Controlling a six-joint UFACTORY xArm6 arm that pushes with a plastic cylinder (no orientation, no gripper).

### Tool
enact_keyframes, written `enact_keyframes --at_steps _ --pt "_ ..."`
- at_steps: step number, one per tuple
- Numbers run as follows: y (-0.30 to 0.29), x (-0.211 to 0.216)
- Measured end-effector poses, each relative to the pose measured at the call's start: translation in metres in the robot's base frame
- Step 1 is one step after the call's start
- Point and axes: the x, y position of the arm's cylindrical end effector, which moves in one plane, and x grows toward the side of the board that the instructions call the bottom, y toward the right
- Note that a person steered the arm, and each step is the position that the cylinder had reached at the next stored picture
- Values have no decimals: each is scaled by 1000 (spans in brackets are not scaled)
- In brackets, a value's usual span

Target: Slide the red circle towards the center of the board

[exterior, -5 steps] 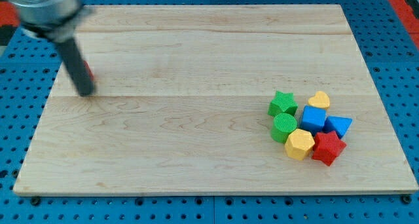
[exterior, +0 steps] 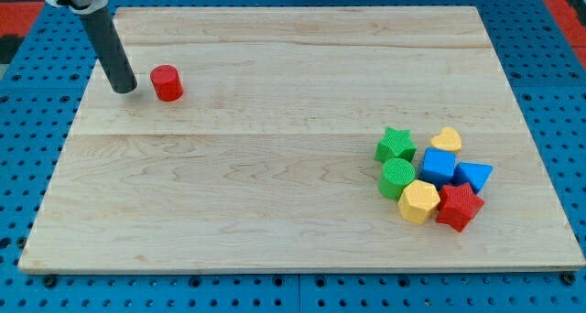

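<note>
The red circle is a small red cylinder standing on the wooden board near its upper left. My tip rests on the board just to the left of the red circle, with a small gap between them. The dark rod rises from the tip toward the view's top left.
A cluster of blocks sits at the board's lower right: a green star, a yellow heart, a green cylinder, a blue cube, a blue triangle, a yellow hexagon and a red star.
The rod has moved up toward the view's top. The red circle, mostly hidden behind the rod before, now stands in full view to the right of my tip.
</note>
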Motion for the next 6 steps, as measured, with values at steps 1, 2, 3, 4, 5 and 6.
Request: enact_keyframes --at_steps 1,2,3,4,5,6 --pt "59 0" --pt "111 -3" --pt "116 -7" --pt "116 -8" --pt "117 -8" --pt "117 -11"
